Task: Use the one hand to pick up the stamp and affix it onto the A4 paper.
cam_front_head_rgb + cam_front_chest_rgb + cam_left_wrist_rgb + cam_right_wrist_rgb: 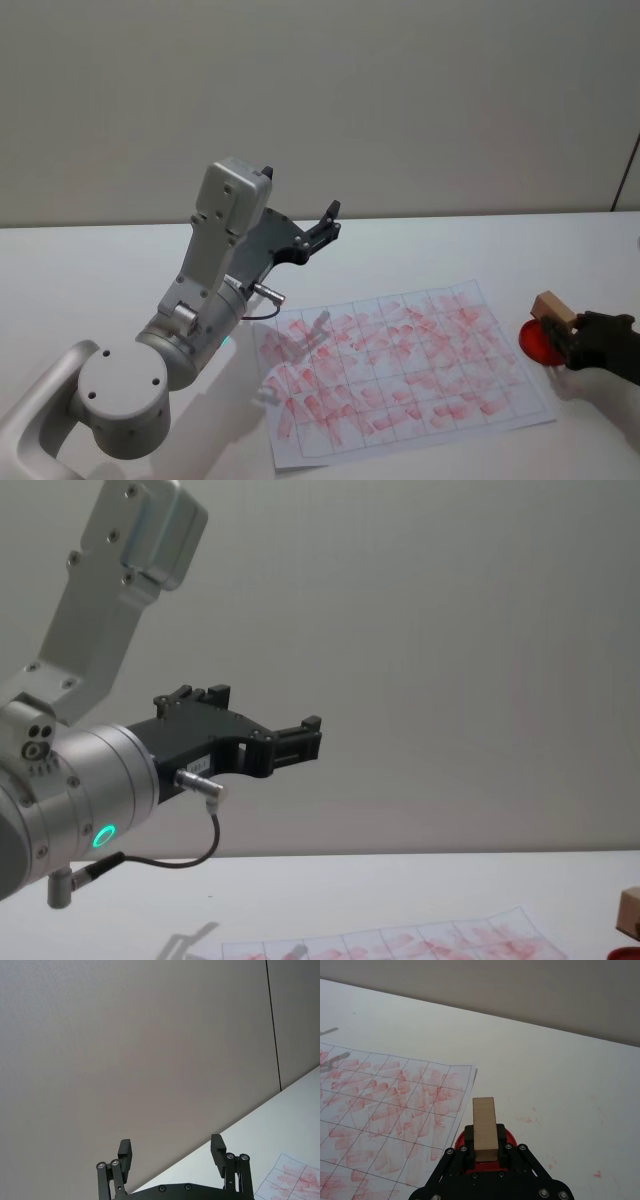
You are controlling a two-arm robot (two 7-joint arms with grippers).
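Our right gripper [485, 1152] clamps the wooden stamp [485, 1129] over the red ink pad [537, 341], just right of the A4 paper [400, 370]; our left gripper [171, 1152] hangs open, parked

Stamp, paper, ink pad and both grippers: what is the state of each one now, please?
Stamp: held upright by the right gripper, over the red ink pad.
A4 paper: flat on the table, boxes full of red marks.
Left gripper: open, raised, holding nothing.
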